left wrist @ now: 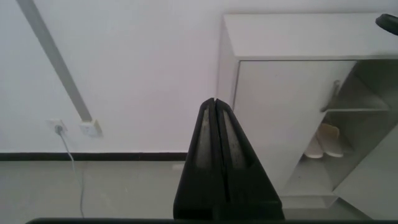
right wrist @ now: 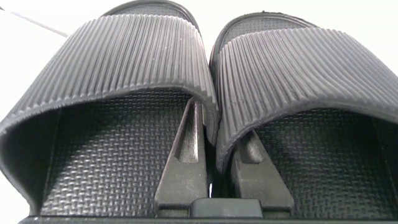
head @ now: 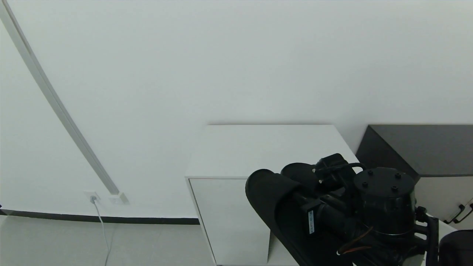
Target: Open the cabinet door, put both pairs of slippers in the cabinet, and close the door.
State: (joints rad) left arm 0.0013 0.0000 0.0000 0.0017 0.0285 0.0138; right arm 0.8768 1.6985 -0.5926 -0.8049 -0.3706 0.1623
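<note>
Right arm: right pincer [right wrist: 221, 121] is clamped on the pair of black slippers [head: 273, 199]. One finger [right wrist: 186, 149] sits inside each slipper, pinching the two adjoining side walls together. The slippers are side by side and touching, with their ribbed straps toward the wrist camera. In the head view the pair is held in the air at 5 o'clock, in front of the white cabinet [head: 258, 151] and overlapping the top edge of its front.

Left arm: left pincer [left wrist: 215, 107] is fully closed, fingers flat against each other, with nothing in it. It points at the wall just beside the cabinet's side.

The cabinet is at 6 o'clock in the head view, against the wall. The left wrist view shows one front panel [left wrist: 280, 118] shut and the other half open, exposing the shelves [left wrist: 357, 109]. A pair of light slippers [left wrist: 326, 142] is already inside on a lower shelf, side by side.

Rest:
- A dark cabinet [head: 425, 147] is at 3 o'clock of the white one, just beside it.
- A wall socket [head: 92, 197] with a cable [head: 101, 229] is at 8 o'clock.
- Grey trunking [head: 55, 103] runs diagonally up the wall from the socket toward 10 o'clock.
</note>
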